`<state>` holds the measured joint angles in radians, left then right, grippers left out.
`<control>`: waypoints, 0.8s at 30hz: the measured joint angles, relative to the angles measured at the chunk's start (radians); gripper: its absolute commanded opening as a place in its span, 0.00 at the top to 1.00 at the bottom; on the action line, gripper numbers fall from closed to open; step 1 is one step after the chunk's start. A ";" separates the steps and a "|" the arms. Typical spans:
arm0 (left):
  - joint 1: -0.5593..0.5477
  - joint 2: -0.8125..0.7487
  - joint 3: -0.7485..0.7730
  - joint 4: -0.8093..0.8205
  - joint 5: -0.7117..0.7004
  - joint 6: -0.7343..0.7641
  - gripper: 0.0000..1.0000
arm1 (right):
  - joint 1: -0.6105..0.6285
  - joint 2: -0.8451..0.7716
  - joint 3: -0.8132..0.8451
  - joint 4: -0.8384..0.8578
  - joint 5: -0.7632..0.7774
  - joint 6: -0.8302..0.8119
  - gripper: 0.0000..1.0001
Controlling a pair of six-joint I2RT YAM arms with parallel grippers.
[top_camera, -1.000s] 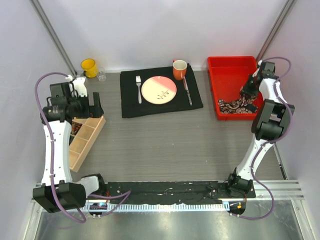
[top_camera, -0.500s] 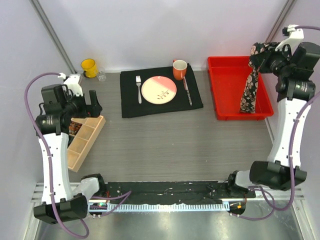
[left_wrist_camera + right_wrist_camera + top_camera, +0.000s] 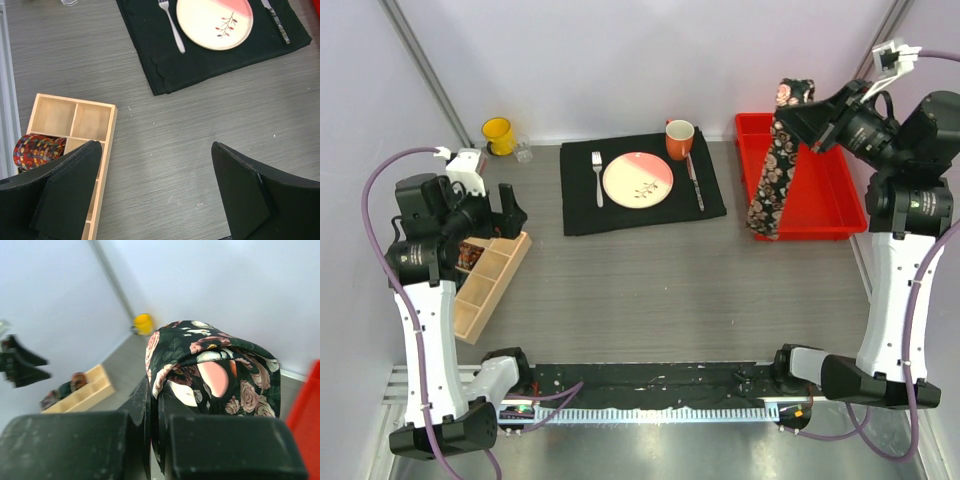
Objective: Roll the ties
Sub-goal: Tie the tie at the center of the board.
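Observation:
My right gripper (image 3: 798, 112) is shut on a black floral-print tie (image 3: 772, 165), held high; the tie hangs down in front of the red bin's (image 3: 820, 195) left side. In the right wrist view the tie (image 3: 215, 365) drapes over the closed fingers (image 3: 145, 400). My left gripper (image 3: 510, 212) is open and empty above the wooden divider box (image 3: 490, 280). A coiled red-brown patterned tie (image 3: 37, 150) sits in one box compartment; the open fingers (image 3: 70, 195) frame bare table.
A black placemat (image 3: 640, 205) holds a plate (image 3: 637, 179), fork (image 3: 597, 176), knife (image 3: 695, 182) and orange mug (image 3: 679, 138). A yellow mug (image 3: 498, 134) and small glass (image 3: 524, 152) stand at the back left.
My right arm lifted the floral tie out of the red bin and swung it left, toward the bin's left edge. The left arm shifted slightly.

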<state>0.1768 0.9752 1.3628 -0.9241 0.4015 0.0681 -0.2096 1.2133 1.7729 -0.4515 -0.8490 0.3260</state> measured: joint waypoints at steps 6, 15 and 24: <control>0.000 -0.001 0.000 0.000 0.025 0.004 0.04 | 0.067 0.017 0.010 0.066 -0.027 0.132 0.99; 0.000 0.014 0.000 0.001 0.038 0.004 0.04 | 0.060 -0.049 0.046 -0.045 0.251 0.067 0.99; 0.000 0.013 -0.021 0.013 0.037 0.023 0.04 | 0.018 -0.145 0.007 -0.238 0.494 -0.249 0.99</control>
<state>0.1768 0.9882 1.3422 -0.9115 0.4385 0.0914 -0.1917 1.0687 1.7798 -0.6895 -0.3546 0.0769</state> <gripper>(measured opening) 0.968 0.058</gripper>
